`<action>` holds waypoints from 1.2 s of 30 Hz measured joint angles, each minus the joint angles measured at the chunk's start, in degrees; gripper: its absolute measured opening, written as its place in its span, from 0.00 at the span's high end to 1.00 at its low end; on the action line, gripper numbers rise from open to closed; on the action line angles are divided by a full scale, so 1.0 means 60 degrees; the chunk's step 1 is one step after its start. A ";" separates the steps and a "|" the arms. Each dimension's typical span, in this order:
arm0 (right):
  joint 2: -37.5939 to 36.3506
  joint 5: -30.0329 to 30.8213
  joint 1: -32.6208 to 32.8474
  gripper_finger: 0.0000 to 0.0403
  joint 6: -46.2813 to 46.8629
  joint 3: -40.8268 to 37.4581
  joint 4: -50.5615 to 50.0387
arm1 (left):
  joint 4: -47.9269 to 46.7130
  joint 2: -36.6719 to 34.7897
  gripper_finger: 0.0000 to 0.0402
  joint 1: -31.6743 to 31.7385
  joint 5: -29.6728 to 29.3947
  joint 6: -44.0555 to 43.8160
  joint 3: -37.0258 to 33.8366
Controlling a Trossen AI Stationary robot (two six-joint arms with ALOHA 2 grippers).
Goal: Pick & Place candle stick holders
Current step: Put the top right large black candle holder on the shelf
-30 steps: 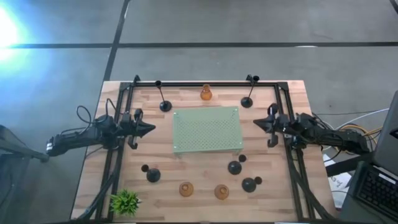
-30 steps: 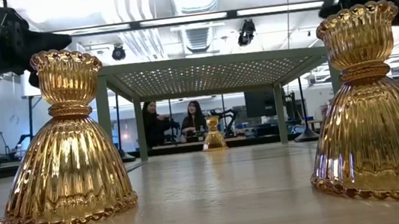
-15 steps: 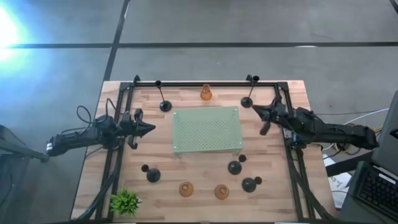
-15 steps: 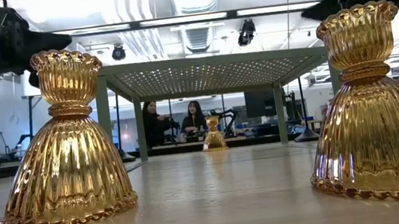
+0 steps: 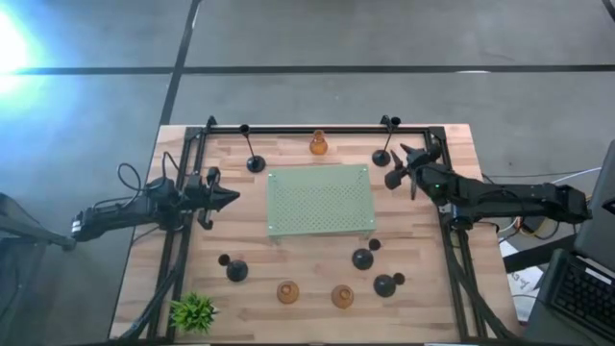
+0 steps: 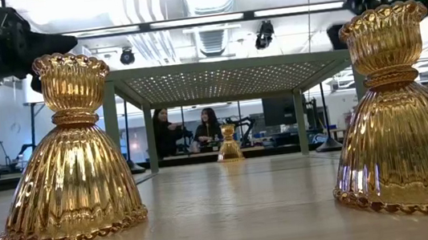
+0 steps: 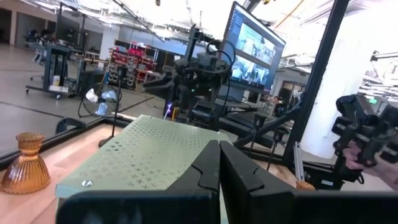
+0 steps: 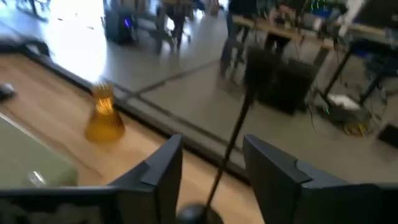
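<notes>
- Candle stick holders stand scattered on a wooden bench around a raised green perforated platform at its middle.
- On the left, the left end effector hovers over the bench just beside the platform's left edge, its fingers clenched together on nothing.
- Near the front left corner sits a small green plant, which is not part of the task.
- A short black holder stands front left, and a tall black holder stands at the back left.
- Two squat amber holders, one left of the other, sit at the front; a third amber holder sits at the back rail. They look like ribbed glass, so likely heavier, slippery and breakable; the narrow waist under the cup seems the best place to take hold.
- Two more short black holders, one behind the other, stand front right.
- At the back right, a tall black holder with a domed base and thin stem is the target. It looks rigid, probably metal, and top-light but easy to tip; the stem low down seems the safest grip.
- The right end effector is just beside this holder, fingers spread apart, with the stem standing ahead of their tips, not yet gripped.
</notes>
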 joint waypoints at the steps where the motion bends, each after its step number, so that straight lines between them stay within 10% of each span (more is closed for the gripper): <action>1: 0.0100 0.0000 -0.0069 0.55 0.0171 -0.0174 0.0135 | -0.0001 0.0004 0.99 -0.0002 0.0000 -0.0083 0.0000; 13: 0.1220 -0.0057 -0.0692 0.42 -0.0525 -0.1707 0.4460 | -0.0687 0.0029 0.99 -0.0001 0.0004 -0.0631 0.0002; 36: 0.4848 -0.2860 -0.3444 0.53 -0.1125 -0.0451 0.6904 | -0.0579 0.0029 0.99 0.0000 -0.0284 -0.0488 0.0000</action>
